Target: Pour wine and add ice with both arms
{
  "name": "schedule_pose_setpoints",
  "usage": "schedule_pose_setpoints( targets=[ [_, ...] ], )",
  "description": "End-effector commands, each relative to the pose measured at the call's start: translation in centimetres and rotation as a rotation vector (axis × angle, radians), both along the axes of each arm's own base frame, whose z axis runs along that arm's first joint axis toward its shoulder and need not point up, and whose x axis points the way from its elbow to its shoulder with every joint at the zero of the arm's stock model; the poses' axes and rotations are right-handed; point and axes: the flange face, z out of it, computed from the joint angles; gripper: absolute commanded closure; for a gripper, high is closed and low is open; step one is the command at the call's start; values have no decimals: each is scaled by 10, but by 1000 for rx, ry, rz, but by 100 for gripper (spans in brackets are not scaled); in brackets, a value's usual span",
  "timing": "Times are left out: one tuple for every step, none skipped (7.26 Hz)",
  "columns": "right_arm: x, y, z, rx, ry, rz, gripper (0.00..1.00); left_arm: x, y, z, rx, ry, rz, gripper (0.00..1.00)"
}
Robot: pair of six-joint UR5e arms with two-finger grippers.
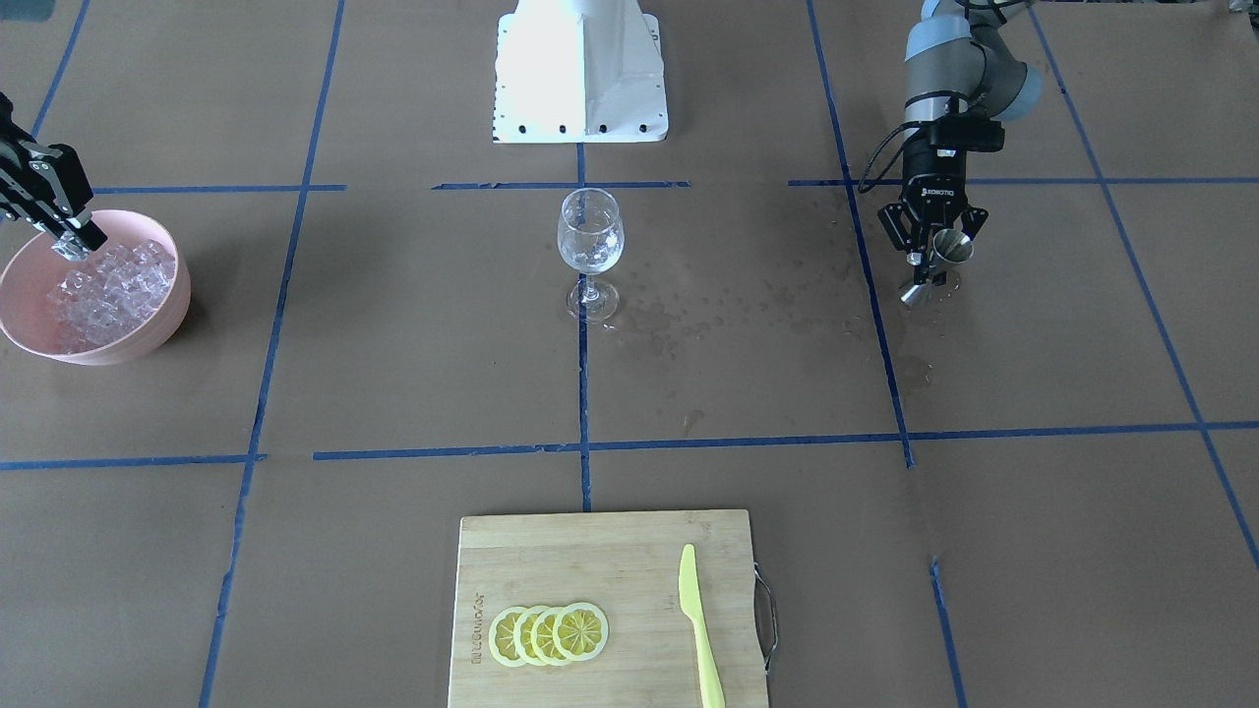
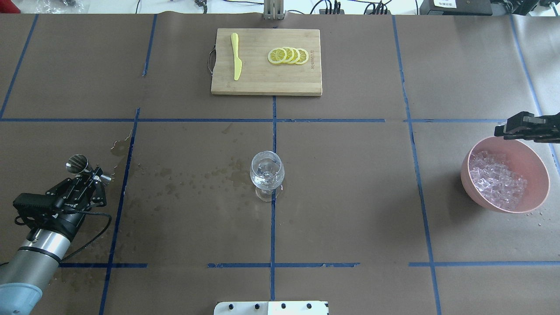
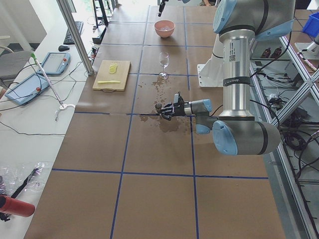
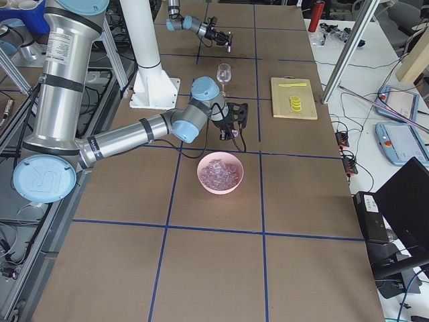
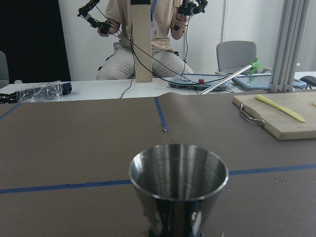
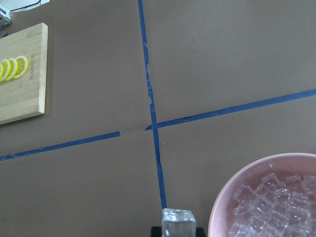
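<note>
My left gripper is shut on a steel jigger and holds it low over the wet table, slightly tilted. Its open cup shows in the left wrist view. My right gripper is shut on one ice cube, just above the near rim of the pink bowl. The bowl holds a heap of ice. A stemmed wine glass stands at the table's middle, between the arms, with something clear in it.
A wooden cutting board at the far edge carries lemon slices and a yellow knife. Wet spots lie between the glass and the jigger. The white pedestal is behind the glass.
</note>
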Motion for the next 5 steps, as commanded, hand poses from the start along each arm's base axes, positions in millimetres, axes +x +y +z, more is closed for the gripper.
schedule_pose_setpoints(
  targets=[
    [-3, -7, -24, 43, -30, 8, 100, 5, 0, -4, 2, 10, -1, 89],
    [-3, -10, -29, 54, -36, 11, 100, 6, 0, -5, 2, 11, -1, 78],
    [-4, -14, -36, 69, -43, 14, 100, 6, 0, -3, 2, 7, -1, 66],
    [-4, -15, -38, 73, -45, 15, 100, 7, 0, -4, 2, 10, -1, 60],
    [-7, -20, -49, 93, -57, 16, 100, 8, 0, -6, 3, 14, -1, 58]
  ],
)
